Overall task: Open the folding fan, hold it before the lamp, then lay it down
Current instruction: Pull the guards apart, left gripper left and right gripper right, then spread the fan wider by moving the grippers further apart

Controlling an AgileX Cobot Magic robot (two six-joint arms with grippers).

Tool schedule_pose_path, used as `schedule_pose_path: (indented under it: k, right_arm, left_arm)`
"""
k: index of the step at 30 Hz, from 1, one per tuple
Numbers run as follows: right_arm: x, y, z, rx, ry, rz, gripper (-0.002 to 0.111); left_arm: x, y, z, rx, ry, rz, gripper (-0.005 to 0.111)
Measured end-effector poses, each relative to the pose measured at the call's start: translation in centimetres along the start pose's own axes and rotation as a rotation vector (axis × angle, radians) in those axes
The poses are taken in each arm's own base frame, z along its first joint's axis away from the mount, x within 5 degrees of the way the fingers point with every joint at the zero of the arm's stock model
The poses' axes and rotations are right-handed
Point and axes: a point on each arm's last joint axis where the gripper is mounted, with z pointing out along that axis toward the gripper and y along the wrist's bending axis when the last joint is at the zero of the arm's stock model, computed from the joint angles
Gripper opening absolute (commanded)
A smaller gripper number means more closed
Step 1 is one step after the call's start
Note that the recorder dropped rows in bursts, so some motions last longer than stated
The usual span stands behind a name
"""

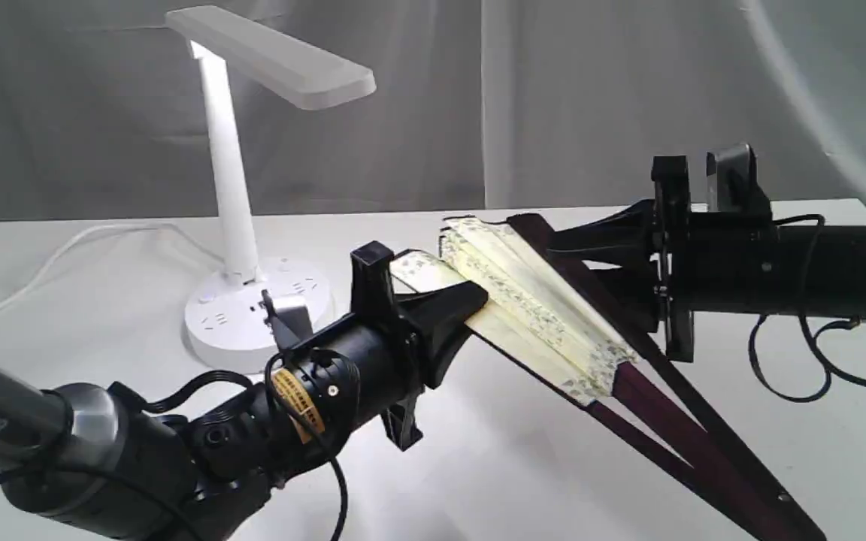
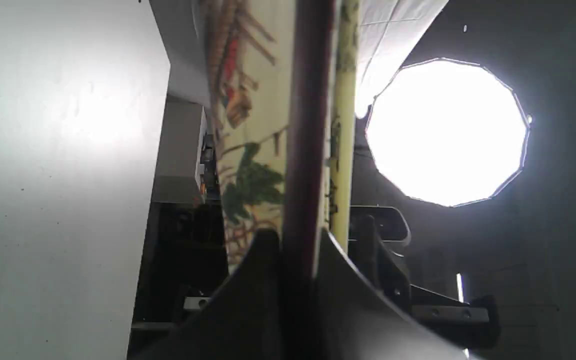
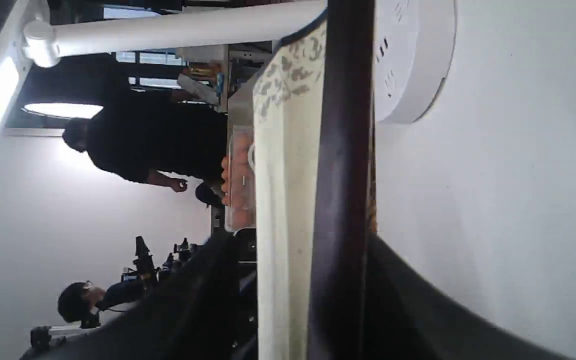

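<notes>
The folding fan (image 1: 531, 300) is partly spread and held slanting above the white table, pivot end low at the right. My left gripper (image 1: 470, 300) is shut on one outer stick near the paper's top. My right gripper (image 1: 564, 244) is closing on the other outer stick from the far side. The left wrist view shows a dark maroon stick (image 2: 308, 150) clamped in the left gripper (image 2: 298, 250), with painted paper beside it. In the right wrist view, the near-black stick (image 3: 343, 150) and cream paper run through the right gripper (image 3: 318, 250). The lamp (image 1: 234, 188) stands behind the left gripper.
The lamp's round base (image 1: 252, 315) and white cord (image 1: 65, 248) lie on the table (image 1: 493, 451) at the back left. A grey curtain hangs behind. A bright round studio light (image 2: 448, 130) shows at the upper right of the left wrist view. People (image 3: 143, 140) stand beyond the table.
</notes>
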Motion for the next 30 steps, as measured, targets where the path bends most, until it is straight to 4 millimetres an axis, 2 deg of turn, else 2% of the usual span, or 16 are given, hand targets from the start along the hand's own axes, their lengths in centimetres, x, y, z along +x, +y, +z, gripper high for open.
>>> schedule_pose_path:
  k: [2,8,17,24,30]
  right_arm:
    - [0.0,-0.2,0.0,-0.001,-0.002,-0.009,0.028]
    - [-0.1,-0.2,0.1,-0.005,-0.008,-0.036,0.000]
    - [-0.4,0.0,0.1,-0.031,-0.036,-0.022,0.000]
    - [-0.5,0.4,0.0,-0.074,-0.052,-0.008,0.000]
    - [-1.0,0.3,-1.0,-0.093,-0.080,0.008,0.000]
  left_arm:
    - [0.0,0.0,0.0,0.000,0.001,0.000,0.000]
    - [0.0,0.0,0.0,-0.001,0.002,0.001,0.000]
    - [0.0,-0.1,0.0,0.001,-0.003,0.017,0.000]
    - [0.1,-2.6,-0.1,0.049,-0.022,0.101,0.000]
    - [0.2,-3.5,-0.2,0.052,-0.030,0.128,0.000]
